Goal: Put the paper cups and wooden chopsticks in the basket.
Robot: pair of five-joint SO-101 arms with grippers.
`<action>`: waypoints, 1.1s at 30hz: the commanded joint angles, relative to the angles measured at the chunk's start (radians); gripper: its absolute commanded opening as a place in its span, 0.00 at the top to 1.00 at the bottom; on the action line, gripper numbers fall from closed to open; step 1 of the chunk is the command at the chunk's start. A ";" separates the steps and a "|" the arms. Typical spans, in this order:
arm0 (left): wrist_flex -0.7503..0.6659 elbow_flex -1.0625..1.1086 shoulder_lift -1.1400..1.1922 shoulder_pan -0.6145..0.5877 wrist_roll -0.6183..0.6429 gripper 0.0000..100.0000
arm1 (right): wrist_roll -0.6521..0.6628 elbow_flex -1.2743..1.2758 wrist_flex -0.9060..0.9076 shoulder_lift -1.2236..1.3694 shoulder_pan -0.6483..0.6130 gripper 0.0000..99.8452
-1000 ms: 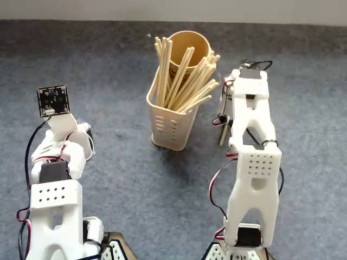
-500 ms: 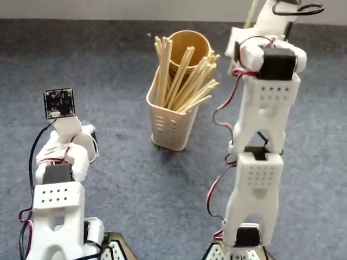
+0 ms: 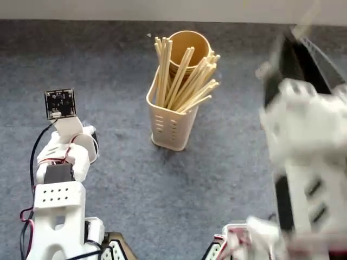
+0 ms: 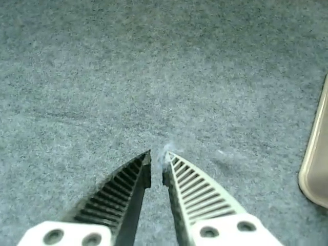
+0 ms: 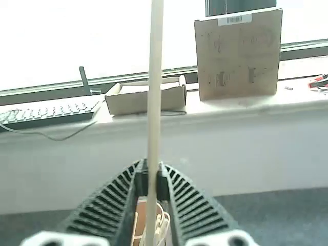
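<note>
A cream perforated basket (image 3: 172, 123) stands mid-table and holds several wooden chopsticks (image 3: 187, 76) and stacked paper cups (image 3: 190, 46). My right arm (image 3: 303, 146) is raised high on the basket's right and appears blurred. In the right wrist view my right gripper (image 5: 151, 174) is shut on one wooden chopstick (image 5: 154, 92), held upright, with the paper cups (image 5: 154, 225) just beyond the fingers. My left gripper (image 4: 156, 165) hangs over bare carpet to the left of the basket (image 4: 315, 164), shut with nothing in it. The left arm (image 3: 59, 162) stands at the near left.
Grey carpet (image 3: 119, 184) covers the table around the basket. Behind the table a white ledge carries a keyboard (image 5: 46, 115) and cardboard boxes (image 5: 238, 54).
The right arm has swung up from beside the basket, high toward the camera, with the chopstick in its gripper. The left arm has hardly moved.
</note>
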 commanded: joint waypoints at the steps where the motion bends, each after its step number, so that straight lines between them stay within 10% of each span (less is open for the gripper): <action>1: -0.063 0.013 -0.007 0.016 0.005 0.92 | 0.052 0.855 -0.038 -0.358 -0.018 0.99; 8: -0.101 0.045 -0.007 0.062 -0.025 0.92 | 0.026 1.856 -0.763 -0.969 -0.088 0.99; 14: -0.104 0.059 -0.005 0.082 -0.064 0.92 | 0.107 2.149 -1.273 -0.974 -0.225 0.99; 33: -0.138 0.076 -0.005 0.074 -0.064 0.92 | 0.187 1.880 -1.405 -0.518 -0.369 0.99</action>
